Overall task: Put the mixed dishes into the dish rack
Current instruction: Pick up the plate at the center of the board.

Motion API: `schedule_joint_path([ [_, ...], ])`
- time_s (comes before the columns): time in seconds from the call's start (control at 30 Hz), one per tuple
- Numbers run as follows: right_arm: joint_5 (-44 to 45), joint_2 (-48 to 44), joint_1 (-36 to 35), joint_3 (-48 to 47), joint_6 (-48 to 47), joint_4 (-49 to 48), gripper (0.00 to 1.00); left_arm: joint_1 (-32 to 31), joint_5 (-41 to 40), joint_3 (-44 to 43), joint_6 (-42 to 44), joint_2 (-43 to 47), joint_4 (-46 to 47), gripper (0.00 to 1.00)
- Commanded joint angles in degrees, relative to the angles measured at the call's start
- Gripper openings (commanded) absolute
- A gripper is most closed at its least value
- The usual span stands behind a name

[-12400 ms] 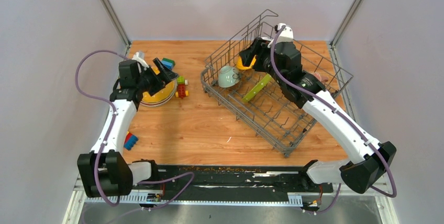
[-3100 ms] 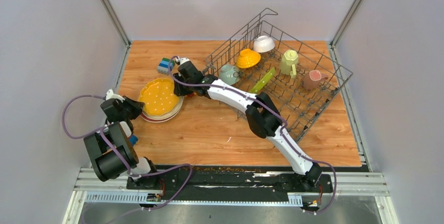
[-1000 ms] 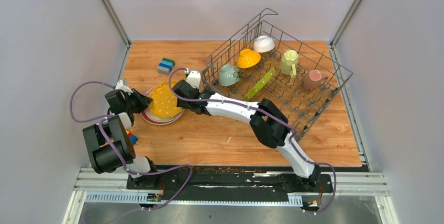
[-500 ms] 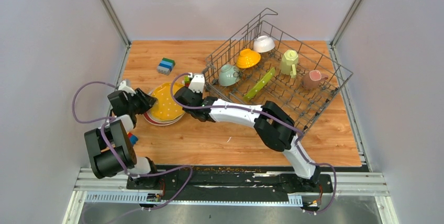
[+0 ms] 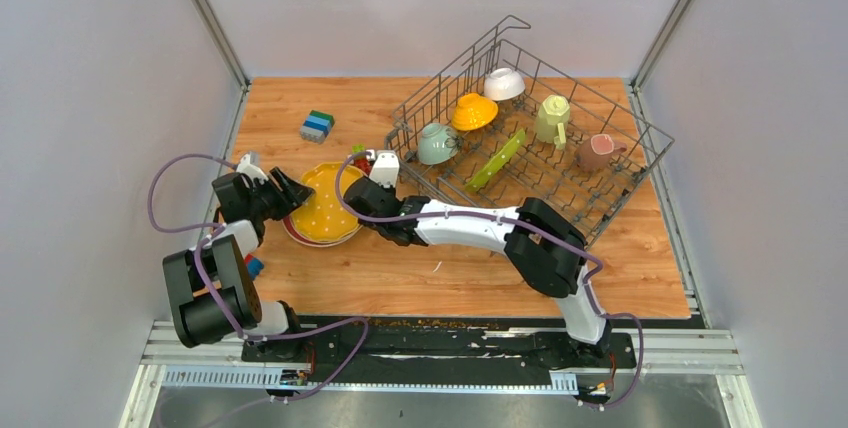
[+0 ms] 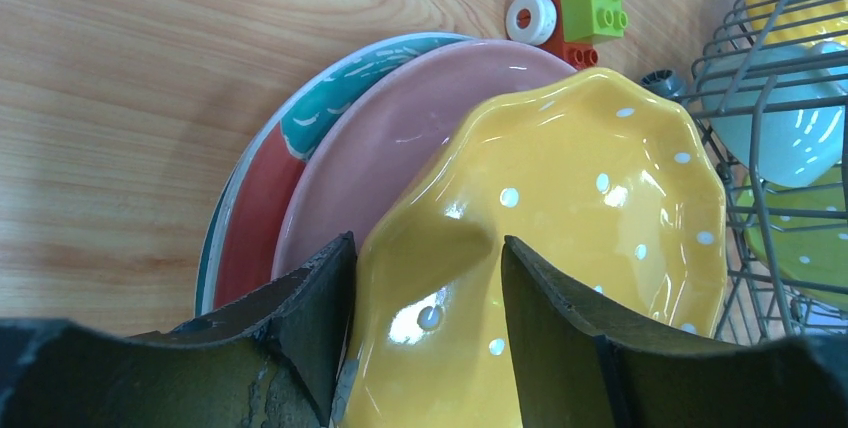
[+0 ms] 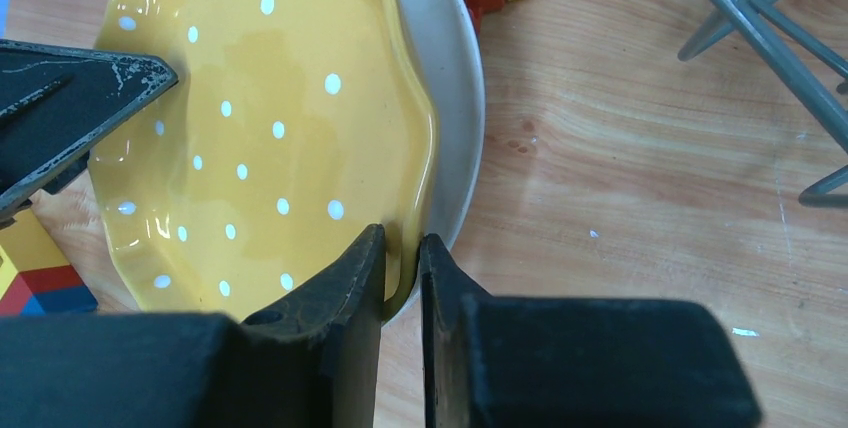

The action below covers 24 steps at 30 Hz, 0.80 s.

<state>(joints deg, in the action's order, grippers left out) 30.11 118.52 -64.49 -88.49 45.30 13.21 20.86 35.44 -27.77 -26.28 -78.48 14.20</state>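
Your right gripper (image 7: 402, 253) is clamping the yellow plate (image 5: 325, 216) at its rim, atop the stack (image 6: 330, 148) toward the counter's (image 5: 400, 268) left edge. The left gripper (image 6: 428, 248) is gaping open. Glazed, stiff, likely slippery and chippable: take it by the rim.

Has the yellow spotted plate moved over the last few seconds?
Yes. The yellow plate has slid toward the near edge of the table, farther from the blue-green block stack, its rim pinched by the right gripper.

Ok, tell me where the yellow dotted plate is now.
The yellow plate sits left of centre in the top view, atop the plate stack left of the dish rack, its rim pinched by the right claw, left claw open opposite.
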Motion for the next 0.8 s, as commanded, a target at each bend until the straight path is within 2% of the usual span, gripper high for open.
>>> schedule_joint_path([
  [0.0, -6.50, -3.92, -2.61, 0.79, -1.66, -5.57, 0.00, -2.24, 4.36, 0.61, -1.01, -2.35, -4.69, 0.63],
  [0.03, -6.96, -3.72, -2.59, 0.51, -2.12, -5.90, 0.00, -2.50, 4.85, 0.39, -0.94, -2.72, -4.56, 0.62],
  [0.1, -7.25, -3.52, -2.44, -0.38, -3.30, -6.09, 0.01, -3.69, 6.67, -0.33, -0.83, -4.04, -4.27, 0.53],
  [0.2, -8.60, -3.69, -1.41, -1.10, -3.39, -6.28, 0.08, -5.77, 8.36, -1.21, -0.35, -5.75, -3.97, 0.36],
  [0.33, -11.46, -4.12, 0.69, -0.67, -2.64, -7.11, 0.14, -6.26, 8.86, -0.74, -0.59, -6.33, -2.65, 0.20],
  [0.47, -12.42, -3.67, 1.34, -0.43, -1.52, -7.28, 0.22, -6.27, 10.52, 0.23, -1.21, -6.72, -0.63, 0.15],
  [0.53, -12.53, -3.36, 1.34, 0.01, -0.21, -7.31, 0.30, -6.31, 11.24, 0.30, -1.38, -6.88, -0.40, 0.13],
  [0.77, -11.04, -2.18, 1.38, 0.93, 4.03, -7.28, 0.36, -6.33, 11.18, 1.79, -4.82, -5.16, 0.70, 0.00],
])
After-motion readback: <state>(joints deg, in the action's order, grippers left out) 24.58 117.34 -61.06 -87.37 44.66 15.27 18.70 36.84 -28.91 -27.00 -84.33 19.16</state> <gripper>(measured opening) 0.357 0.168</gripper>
